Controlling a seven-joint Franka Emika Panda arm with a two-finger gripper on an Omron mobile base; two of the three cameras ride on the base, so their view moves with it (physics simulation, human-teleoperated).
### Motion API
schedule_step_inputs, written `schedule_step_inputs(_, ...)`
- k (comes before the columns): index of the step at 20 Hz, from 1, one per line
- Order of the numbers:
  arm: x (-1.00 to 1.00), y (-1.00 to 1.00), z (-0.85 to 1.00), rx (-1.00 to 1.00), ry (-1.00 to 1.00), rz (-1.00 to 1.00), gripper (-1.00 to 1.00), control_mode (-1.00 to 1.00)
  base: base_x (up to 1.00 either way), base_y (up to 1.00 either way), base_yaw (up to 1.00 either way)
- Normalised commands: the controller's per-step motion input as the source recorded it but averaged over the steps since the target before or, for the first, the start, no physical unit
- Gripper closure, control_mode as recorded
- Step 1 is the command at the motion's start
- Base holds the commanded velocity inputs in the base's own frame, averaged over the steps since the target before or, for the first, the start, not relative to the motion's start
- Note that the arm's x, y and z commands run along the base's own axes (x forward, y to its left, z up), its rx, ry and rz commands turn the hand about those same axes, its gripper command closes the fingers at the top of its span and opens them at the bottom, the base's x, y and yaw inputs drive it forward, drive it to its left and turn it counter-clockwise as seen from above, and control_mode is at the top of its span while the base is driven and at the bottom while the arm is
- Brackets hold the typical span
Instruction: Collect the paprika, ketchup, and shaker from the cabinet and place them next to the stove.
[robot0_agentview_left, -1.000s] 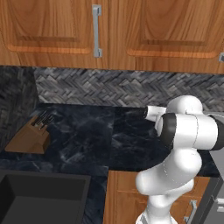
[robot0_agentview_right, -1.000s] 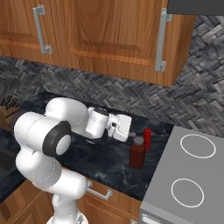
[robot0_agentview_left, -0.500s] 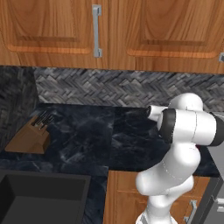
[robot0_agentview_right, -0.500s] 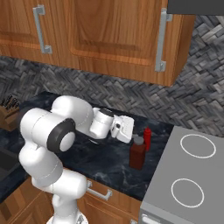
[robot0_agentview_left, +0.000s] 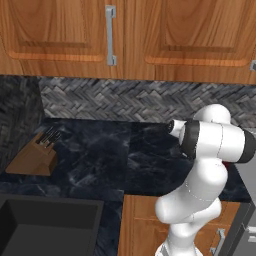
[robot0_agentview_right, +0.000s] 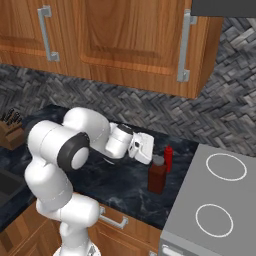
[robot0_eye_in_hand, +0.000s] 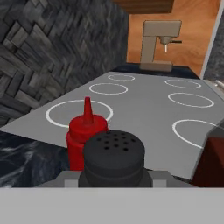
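Note:
My gripper (robot0_eye_in_hand: 113, 178) is shut on the shaker (robot0_eye_in_hand: 113, 153), a small dark cylinder with a holed top, close in front of the hand camera. In the right base view the shaker (robot0_agentview_right: 159, 160) hangs just over the counter at the end of the gripper (robot0_agentview_right: 153, 158). The slim red ketchup (robot0_eye_in_hand: 86, 127) stands just behind it by the edge of the grey stove (robot0_eye_in_hand: 144, 105). The red-brown paprika (robot0_eye_in_hand: 214, 162) stands to the right. Seen from the base, the paprika (robot0_agentview_right: 156, 180) and ketchup (robot0_agentview_right: 169, 156) stand on the counter left of the stove (robot0_agentview_right: 220, 200). The cabinet is overhead.
A wooden knife block (robot0_agentview_left: 35, 155) sits at the left of the dark marble counter (robot0_agentview_left: 110, 155), with a black sink (robot0_agentview_left: 45, 225) in front of it. Closed wooden cupboards (robot0_agentview_left: 110, 35) hang overhead. A beige coffee machine (robot0_eye_in_hand: 159, 43) stands beyond the stove.
The arm has swung a little to the right, carrying the shaker closer to the ketchup, the paprika and the stove. The jaws stayed shut.

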Motion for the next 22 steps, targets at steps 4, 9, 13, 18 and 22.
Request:
schedule_step_inputs(4,0.08,0.00,-0.27,0.01,-0.03,0.00,1.00,-1.00,0.00,0.00,0.00)
schedule_step_inputs(9,0.07,0.00,-0.36,0.00,-0.04,0.00,1.00,-1.00,0.00,0.00,0.00)
schedule_step_inputs(13,0.06,0.00,-0.40,0.00,-0.06,0.00,1.00,-1.00,0.00,0.00,0.00)
schedule_step_inputs(18,0.02,0.00,-0.44,0.00,-0.06,0.00,1.00,-1.00,0.00,0.00,0.00)
schedule_step_inputs(22,0.00,0.06,-0.36,0.00,-0.09,0.00,1.00,-1.00,0.00,0.00,0.00)
